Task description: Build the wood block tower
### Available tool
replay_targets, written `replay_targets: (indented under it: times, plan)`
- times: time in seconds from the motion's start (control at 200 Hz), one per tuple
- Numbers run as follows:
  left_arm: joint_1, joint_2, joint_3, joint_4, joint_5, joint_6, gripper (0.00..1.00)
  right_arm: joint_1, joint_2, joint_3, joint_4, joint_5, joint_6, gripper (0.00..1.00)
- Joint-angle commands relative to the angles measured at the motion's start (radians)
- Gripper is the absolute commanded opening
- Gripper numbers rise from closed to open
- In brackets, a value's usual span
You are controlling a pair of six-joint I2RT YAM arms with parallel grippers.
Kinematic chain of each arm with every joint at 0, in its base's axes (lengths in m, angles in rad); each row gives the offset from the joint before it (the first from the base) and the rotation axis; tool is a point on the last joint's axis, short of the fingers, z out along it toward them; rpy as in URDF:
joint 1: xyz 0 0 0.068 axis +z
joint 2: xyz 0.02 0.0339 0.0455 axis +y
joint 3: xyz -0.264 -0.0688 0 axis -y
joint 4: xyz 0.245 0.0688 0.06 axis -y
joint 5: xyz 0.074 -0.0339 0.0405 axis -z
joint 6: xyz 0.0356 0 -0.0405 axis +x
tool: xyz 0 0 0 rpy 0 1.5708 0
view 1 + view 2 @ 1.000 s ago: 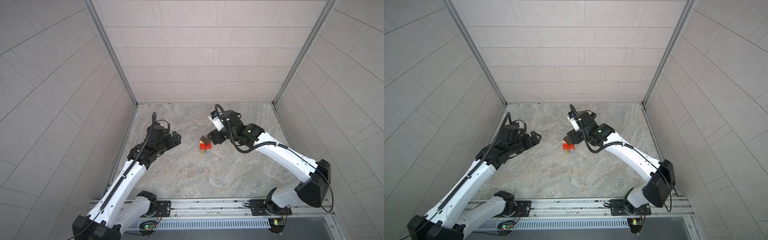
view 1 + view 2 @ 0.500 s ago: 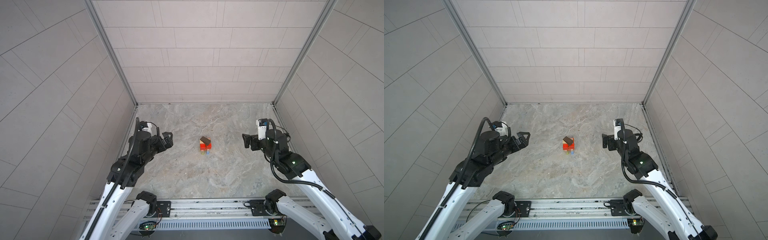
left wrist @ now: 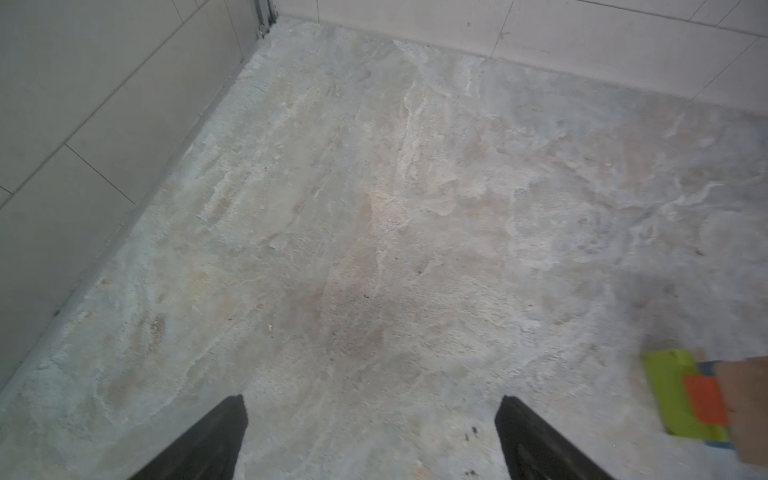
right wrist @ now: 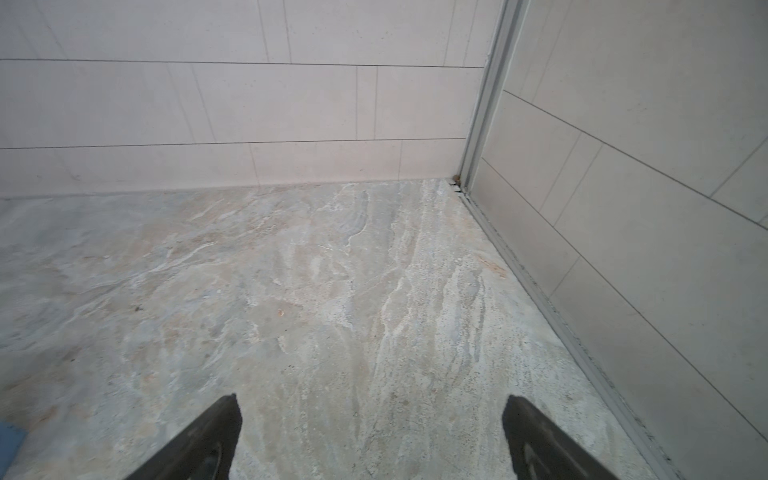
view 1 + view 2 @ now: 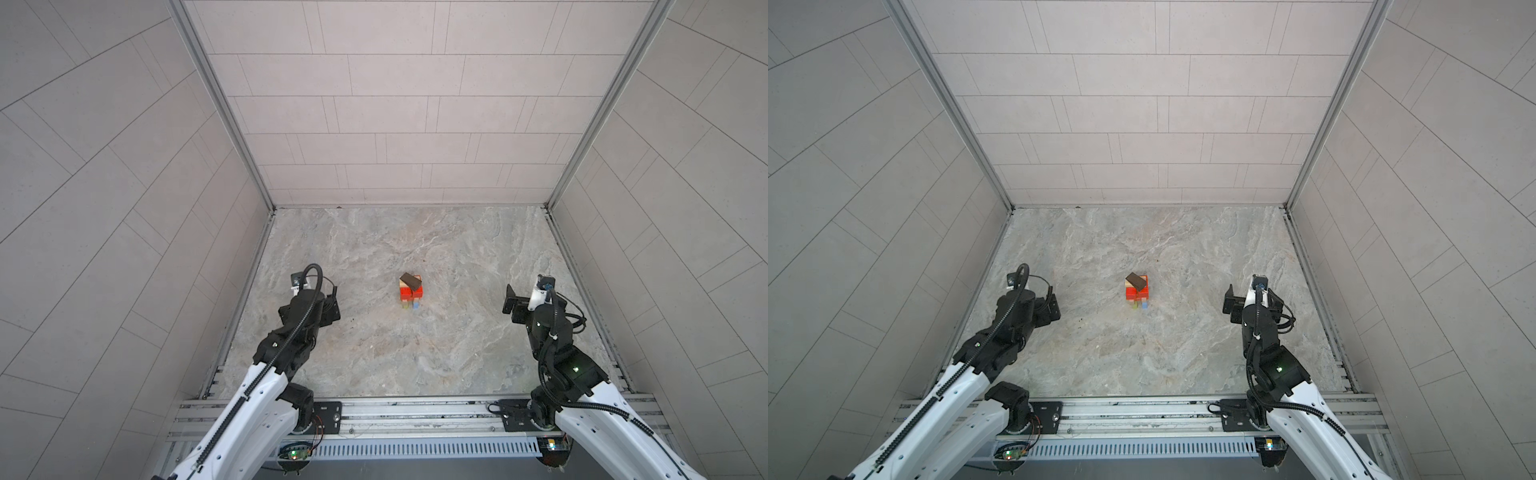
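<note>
On the floor [image 5: 415, 353], the tower [image 5: 411, 292] between left pincer [image 3: 370, 401] and right pincer [image 4: 371, 399], both at full spread, empty.

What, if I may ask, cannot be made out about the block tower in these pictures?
- Tower, both top views: too small to count blocks or judge contact between layers.
- Tower, left wrist view: blurred, cut off by the frame edge.
- Blue sliver, right wrist view: cut off; identity unclear.
</note>
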State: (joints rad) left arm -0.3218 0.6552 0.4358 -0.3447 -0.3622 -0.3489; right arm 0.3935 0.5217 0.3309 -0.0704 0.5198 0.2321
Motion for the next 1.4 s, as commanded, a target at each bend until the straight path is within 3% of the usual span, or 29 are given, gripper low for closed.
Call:
replay_targets:
  times: [0.0, 0.08, 0.175, 0.4, 0.535, 0.786, 1.006, 1.076, 1.151, 1.251, 1.346, 1.396]
  plan:
    - [0.005, -0.047, -0.097, 0.330, -0.125, 0.216, 1.00, -0.016, 0.097, -0.017, 0.159, 0.127, -0.031, 0.99]
    - [0.046, -0.024, -0.177, 0.454, -0.141, 0.220, 1.00, -0.046, 0.177, -0.019, 0.227, 0.138, -0.032, 0.99]
    - [0.147, 0.110, -0.156, 0.511, -0.036, 0.196, 1.00, -0.076, 0.277, -0.032, 0.343, 0.176, -0.056, 0.99]
    - [0.183, 0.492, -0.057, 0.705, -0.035, 0.226, 1.00, -0.157, 0.528, -0.012, 0.556, 0.231, -0.098, 0.99]
    - [0.248, 0.654, -0.009, 0.817, 0.054, 0.208, 1.00, -0.188, 0.662, 0.004, 0.690, 0.229, -0.120, 0.99]
    - [0.289, 0.745, 0.036, 0.909, 0.149, 0.247, 1.00, -0.191, 0.825, -0.014, 0.957, 0.183, -0.209, 0.99]
    - [0.296, 0.820, 0.026, 1.012, 0.182, 0.300, 1.00, -0.202, 0.985, -0.117, 1.307, 0.160, -0.220, 1.00]
    - [0.298, 0.862, -0.007, 1.103, 0.250, 0.333, 1.00, -0.190, 1.053, -0.174, 1.495, 0.139, -0.256, 0.99]
    - [0.296, 0.898, -0.048, 1.230, 0.341, 0.376, 1.00, -0.176, 1.023, -0.198, 1.486, 0.099, -0.266, 0.98]
    - [0.292, 0.929, -0.083, 1.347, 0.355, 0.392, 1.00, -0.176, 1.037, -0.196, 1.495, 0.078, -0.265, 0.96]
    - [0.294, 0.926, -0.058, 1.292, 0.344, 0.378, 1.00, -0.187, 1.115, -0.134, 1.456, -0.044, -0.315, 0.96]
    - [0.296, 0.932, -0.056, 1.298, 0.346, 0.374, 1.00, -0.185, 1.157, -0.112, 1.479, -0.030, -0.325, 0.97]
